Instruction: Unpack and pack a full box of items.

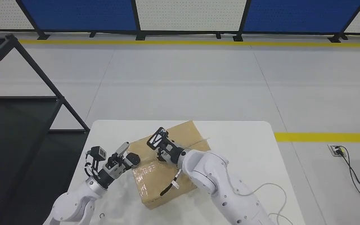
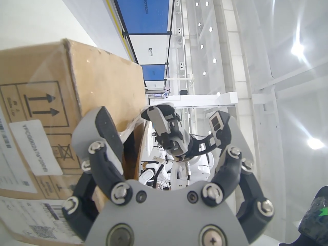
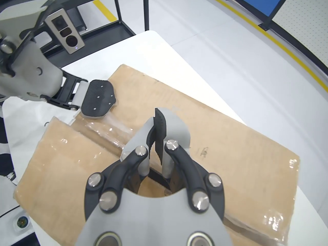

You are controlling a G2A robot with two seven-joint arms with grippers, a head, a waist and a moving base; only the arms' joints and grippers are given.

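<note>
Holds the left gripper (image 2: 161,119) spread wide at the left end of the cardboard box (image 3: 230,154), one pad (image 3: 97,101) on its taped top edge. Poses the right gripper (image 3: 159,119), fingers pressed together, over the slightly parted top seam. Sits brown, clear-taped, labelled on one side, askew on the white table (image 1: 242,146)

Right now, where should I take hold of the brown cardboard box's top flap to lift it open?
On the brown cardboard box, grip a top flap by its free edge at the taped centre seam, coming from the end beside the open left gripper. A gap shows there, so a finger can probably slip under.
</note>
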